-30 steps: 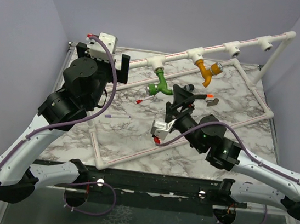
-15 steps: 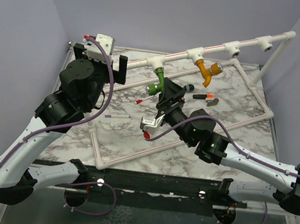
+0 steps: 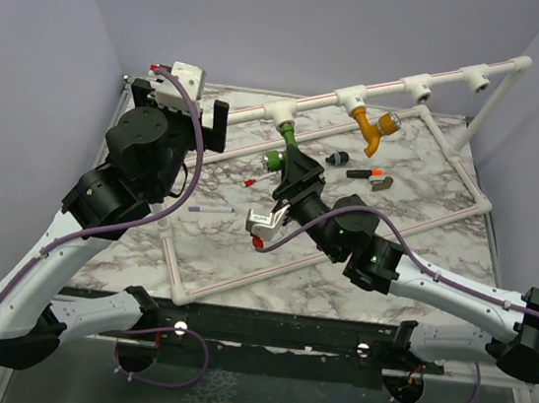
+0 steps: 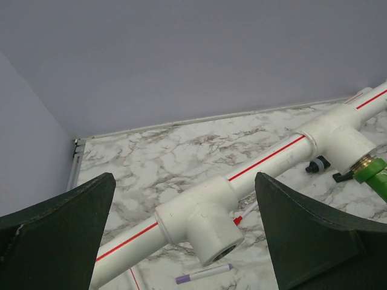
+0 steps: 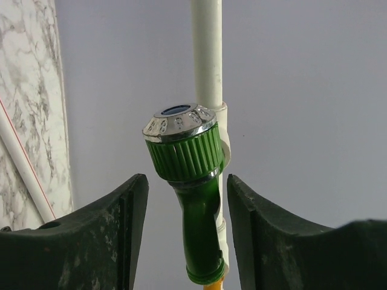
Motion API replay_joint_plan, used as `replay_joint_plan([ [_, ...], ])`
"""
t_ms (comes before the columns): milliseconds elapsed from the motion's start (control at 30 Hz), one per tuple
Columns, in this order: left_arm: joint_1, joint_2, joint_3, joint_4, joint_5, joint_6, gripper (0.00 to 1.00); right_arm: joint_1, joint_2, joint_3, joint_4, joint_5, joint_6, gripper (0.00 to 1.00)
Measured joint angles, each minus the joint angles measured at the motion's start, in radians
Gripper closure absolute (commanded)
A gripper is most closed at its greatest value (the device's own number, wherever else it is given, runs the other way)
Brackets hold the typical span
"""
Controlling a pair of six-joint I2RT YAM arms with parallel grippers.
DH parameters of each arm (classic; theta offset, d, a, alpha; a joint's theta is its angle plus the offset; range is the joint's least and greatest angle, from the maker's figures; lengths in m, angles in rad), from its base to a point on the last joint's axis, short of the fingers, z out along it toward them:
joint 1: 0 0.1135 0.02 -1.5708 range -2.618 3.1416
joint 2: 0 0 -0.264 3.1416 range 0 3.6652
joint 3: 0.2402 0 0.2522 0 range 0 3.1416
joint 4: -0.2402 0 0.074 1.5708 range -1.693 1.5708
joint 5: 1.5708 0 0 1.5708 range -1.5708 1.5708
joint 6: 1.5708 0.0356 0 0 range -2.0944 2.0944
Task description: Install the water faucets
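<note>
At the pipe frame [image 4: 266, 160], green faucet [image 5: 184, 158] between parted right jaws, left jaws wide apart.

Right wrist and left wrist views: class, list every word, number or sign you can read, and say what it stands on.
No readable text.
The green faucet has a silvery ring with small embossed marks, too blurred to read.
The pipe frame carries only a plain red stripe.

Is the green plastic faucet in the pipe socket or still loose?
In. The green plastic faucet hangs from the white T-socket, brass end seated, ungripped.
</note>
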Motion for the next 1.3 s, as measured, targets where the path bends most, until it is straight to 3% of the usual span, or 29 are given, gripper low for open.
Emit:
replay_joint_plan([
  [167,0.0,-0.002,0.0,0.0,0.0,0.0,0.01,0.0,0.003,0.0,0.033,0.0,-0.002,0.6],
  [467,0.0,-0.003,0.0,0.0,0.0,0.003,0.01,0.008,0.019,-0.017,0.137,0.027,0.037,0.99],
  [767,0.0,-0.005,0.0,0.0,0.0,0.003,0.01,0.028,0.038,-0.052,0.303,0.084,0.258,1.0],
  [1300,0.0,-0.023,0.0,0.0,0.0,0.003,0.01,0.039,0.073,-0.103,0.636,0.277,0.967,0.99],
])
